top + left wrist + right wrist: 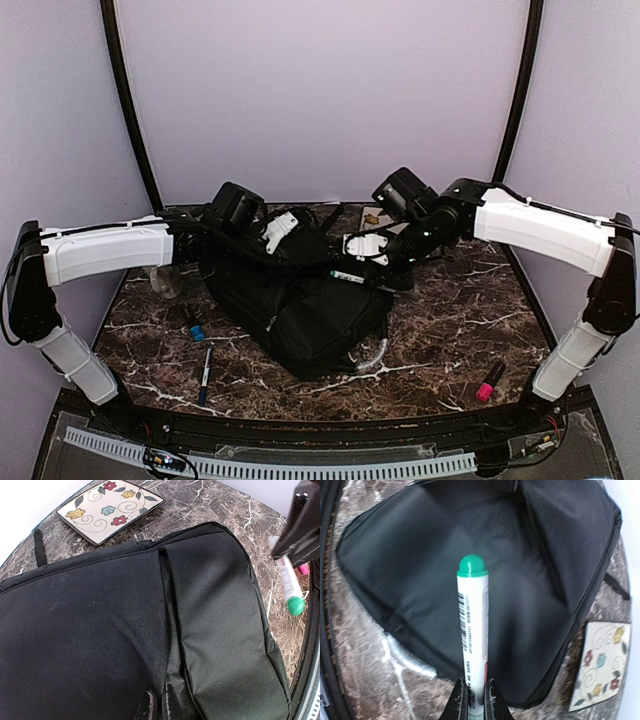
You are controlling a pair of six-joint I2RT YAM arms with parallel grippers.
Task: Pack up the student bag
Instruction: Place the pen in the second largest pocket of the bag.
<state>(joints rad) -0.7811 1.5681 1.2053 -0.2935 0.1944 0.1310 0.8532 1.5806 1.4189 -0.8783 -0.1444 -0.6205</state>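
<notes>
While the right fingers (459,705) clamp a green-capped white marker (472,630) whose long axis points up-frame across the large black fabric student bag (420,555) on the counter (450,340), its zipper slit (540,530) lies upper right. I cannot tell the spread of the left fingers (150,706).

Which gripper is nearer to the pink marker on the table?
Right. The right gripper, holding a green-capped marker, hangs over the right of the bag, on the side of the pink marker. The left gripper is over the left of the bag, farther away.
</notes>
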